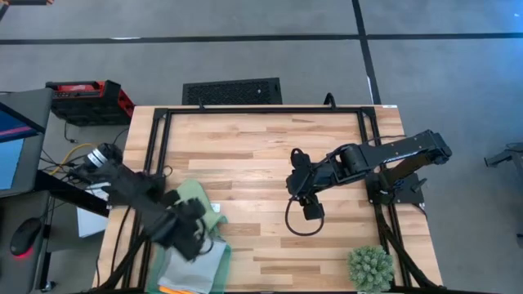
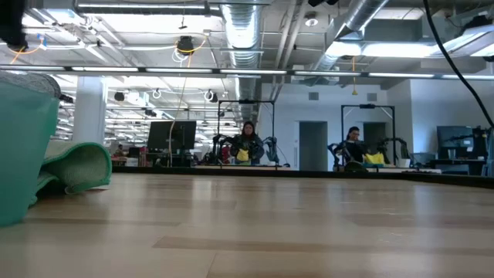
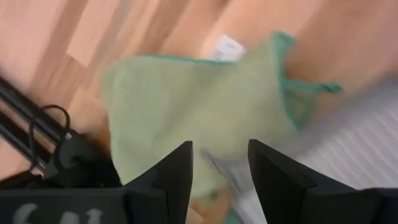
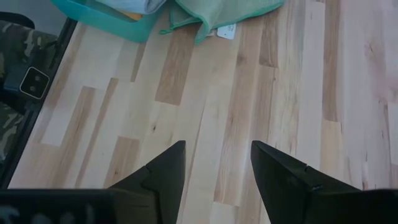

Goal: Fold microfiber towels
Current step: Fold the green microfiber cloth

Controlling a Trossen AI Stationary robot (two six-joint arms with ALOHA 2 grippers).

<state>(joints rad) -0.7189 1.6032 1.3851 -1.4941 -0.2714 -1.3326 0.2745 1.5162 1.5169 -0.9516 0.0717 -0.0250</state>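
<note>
Green towel (image 3: 205,112) under left arm's parted jaws

The worktop (image 1: 261,163) is pale wood in light and tan planks; a light green towel (image 3: 199,112) with a darker green hem carries a white tag; the tray (image 4: 106,15) is teal — translucent; both claws — left (image 3: 219,180), right (image 4: 217,177) — are black; the spiky plant (image 1: 370,268) is green.
</note>
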